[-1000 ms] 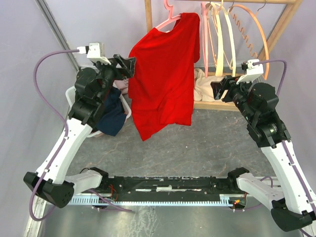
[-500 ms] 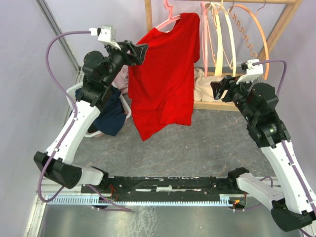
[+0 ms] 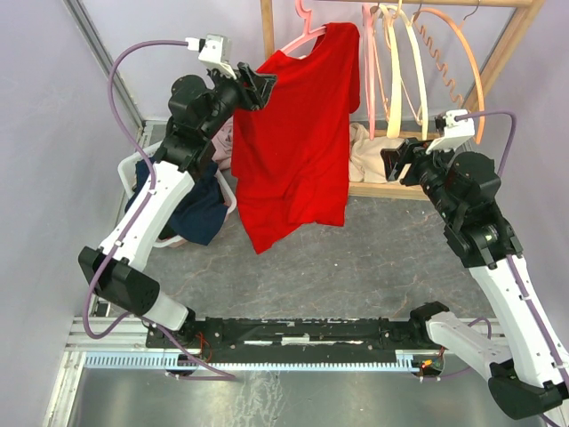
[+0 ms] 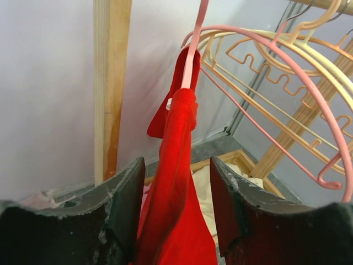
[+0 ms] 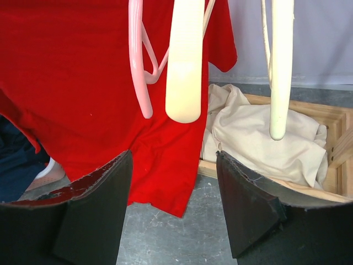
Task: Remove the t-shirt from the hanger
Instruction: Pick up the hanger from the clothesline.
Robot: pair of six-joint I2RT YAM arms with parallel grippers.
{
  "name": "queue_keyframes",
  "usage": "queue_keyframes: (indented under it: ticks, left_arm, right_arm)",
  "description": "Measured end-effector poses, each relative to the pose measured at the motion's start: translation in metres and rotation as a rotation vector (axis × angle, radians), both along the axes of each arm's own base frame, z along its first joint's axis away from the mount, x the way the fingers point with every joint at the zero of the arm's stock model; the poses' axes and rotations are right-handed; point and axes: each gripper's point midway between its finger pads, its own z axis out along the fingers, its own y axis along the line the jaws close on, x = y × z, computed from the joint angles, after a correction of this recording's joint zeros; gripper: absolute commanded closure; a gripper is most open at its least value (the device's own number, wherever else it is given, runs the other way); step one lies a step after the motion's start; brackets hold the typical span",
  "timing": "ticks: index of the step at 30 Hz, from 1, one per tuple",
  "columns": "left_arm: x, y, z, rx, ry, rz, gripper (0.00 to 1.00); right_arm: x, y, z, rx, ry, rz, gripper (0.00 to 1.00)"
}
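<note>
The t-shirt (image 3: 293, 133) hides most of its hanger (image 3: 305, 40).

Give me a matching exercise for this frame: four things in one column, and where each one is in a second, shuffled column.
Things:
1. t-shirt
2. cream cloth
3. dark blue garment
4. left gripper

Places:
A. draped over the white basket at the left
B. lying on the base of the wooden rack
C. hanging from the pink hanger
D. up at the shirt's left edge, fingers apart on either side of the cloth

Pairs: 1-C, 2-B, 3-A, 4-D
</note>
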Motion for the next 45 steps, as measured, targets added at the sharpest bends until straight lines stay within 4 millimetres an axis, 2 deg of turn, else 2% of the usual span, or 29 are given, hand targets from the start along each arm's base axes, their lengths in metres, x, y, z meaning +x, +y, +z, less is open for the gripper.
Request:
queue_keyframes:
  ticks: [3, 11, 21, 23, 26, 28, 36, 40, 45]
  left_arm:
    - [-0.003, -0.005, 0.005, -0.001, -0.009, -0.012, 0.60]
    - [-0.005, -0.007, 0.010, 0.008, -0.027, -0.015, 0.83]
    - [-0.007, -0.015, 0.013, 0.021, -0.044, -0.018, 0.93]
    - [-0.008, -0.017, 0.014, 0.022, -0.046, -0.009, 0.90]
    - [-0.009, -0.018, 0.016, 0.026, -0.050, 0.006, 0.69]
    - [-0.009, -0.017, 0.016, 0.027, -0.045, 0.020, 0.59]
    - [-0.010, -0.012, 0.018, 0.046, -0.027, 0.042, 0.30]
    - [-0.011, -0.011, 0.013, 0.064, -0.010, 0.045, 0.28]
    - [-0.014, -0.008, 0.014, 0.071, -0.011, 0.049, 0.39]
  right_arm:
    - [-0.001, 0.000, 0.001, -0.002, -0.003, 0.000, 0.30]
    - [-0.002, -0.001, 0.001, -0.004, -0.007, 0.000, 0.30]
    - [-0.002, -0.001, 0.001, -0.007, -0.008, 0.001, 0.30]
    - [-0.002, -0.001, 0.001, -0.007, -0.008, 0.001, 0.30]
    - [-0.002, -0.001, 0.001, -0.008, -0.008, 0.001, 0.30]
    - [-0.002, -0.001, 0.002, -0.007, -0.009, 0.001, 0.30]
    - [-0.005, -0.002, 0.005, -0.004, -0.019, 0.001, 0.30]
    - [-0.005, -0.002, 0.005, -0.003, -0.018, 0.001, 0.30]
    - [-0.005, -0.002, 0.004, -0.004, -0.018, 0.001, 0.30]
